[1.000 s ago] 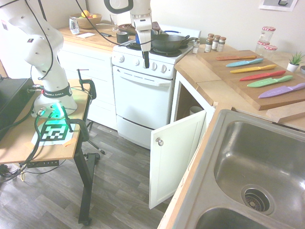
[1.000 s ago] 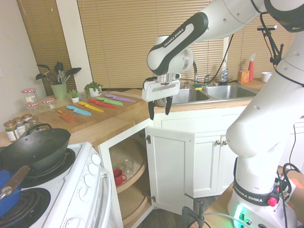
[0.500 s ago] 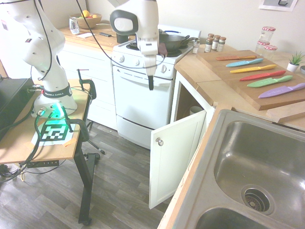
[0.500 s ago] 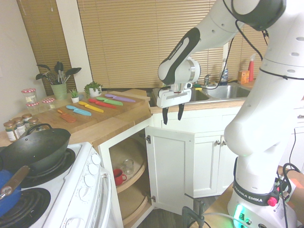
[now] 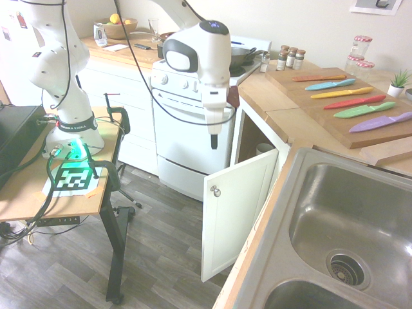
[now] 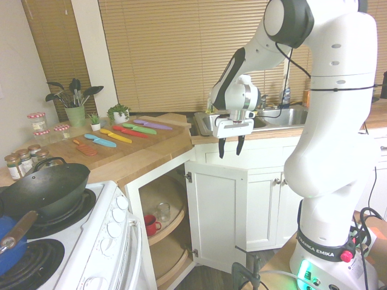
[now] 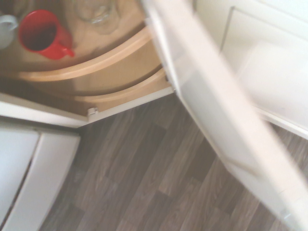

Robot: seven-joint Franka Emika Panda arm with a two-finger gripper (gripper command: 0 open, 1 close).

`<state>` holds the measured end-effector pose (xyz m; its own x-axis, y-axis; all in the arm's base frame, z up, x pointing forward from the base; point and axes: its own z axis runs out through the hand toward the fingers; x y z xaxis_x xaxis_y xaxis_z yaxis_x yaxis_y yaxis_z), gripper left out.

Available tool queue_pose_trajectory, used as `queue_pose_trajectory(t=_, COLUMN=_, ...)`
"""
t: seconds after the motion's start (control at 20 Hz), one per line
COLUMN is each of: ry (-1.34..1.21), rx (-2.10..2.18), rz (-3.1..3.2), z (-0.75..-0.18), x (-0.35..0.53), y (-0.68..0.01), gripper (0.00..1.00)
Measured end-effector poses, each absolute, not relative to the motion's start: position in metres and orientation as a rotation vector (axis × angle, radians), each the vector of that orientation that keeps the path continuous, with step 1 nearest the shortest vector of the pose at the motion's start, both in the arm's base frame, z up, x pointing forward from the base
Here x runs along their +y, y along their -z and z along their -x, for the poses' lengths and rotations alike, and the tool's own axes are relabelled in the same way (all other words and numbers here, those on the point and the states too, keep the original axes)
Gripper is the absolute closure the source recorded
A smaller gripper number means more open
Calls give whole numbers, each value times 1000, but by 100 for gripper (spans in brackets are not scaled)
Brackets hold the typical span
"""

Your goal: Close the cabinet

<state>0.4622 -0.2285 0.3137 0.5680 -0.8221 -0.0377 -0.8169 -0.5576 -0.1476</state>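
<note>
White two-finger pincer (image 6: pixel 231 148), open, empty, above the white recessed-panel cabinet door (image 5: pixel 237 215), ajar. Round silver knob (image 5: pixel 215 191): first exterior view only. Red mug (image 7: pixel 44 36): wrist, second exterior.

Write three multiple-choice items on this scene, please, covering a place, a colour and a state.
1. Where is the red mug?
A) In the sink
B) On the stove
C) Inside the cabinet

2. What colour is the knife nearest the sink in the first exterior view?
A) Purple
B) Yellow
C) Blue

3. How does the cabinet door stand?
A) Shut
B) Open
C) Off its hinges

Key:
1. C: the red mug sits on a curved shelf behind the open doorway.
2. A: the purple knife lies closer to the sink than the others.
3. B: the cabinet door is swung out on its hinges, baring the shelves.
</note>
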Motion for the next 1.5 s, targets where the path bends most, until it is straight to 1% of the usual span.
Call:
queue_pose_trajectory(t=0.45, ry=126, rx=1338, rz=2700, z=-476, x=-277, y=-277, gripper=0)
queue_pose_trajectory(t=1.0, ry=133, rx=1362, rz=2684, z=-484, x=-344, y=-231, gripper=0)
queue_pose_trajectory(t=1.5, ry=84, rx=1363, rz=2661, z=-488, x=-357, y=-181, gripper=0)
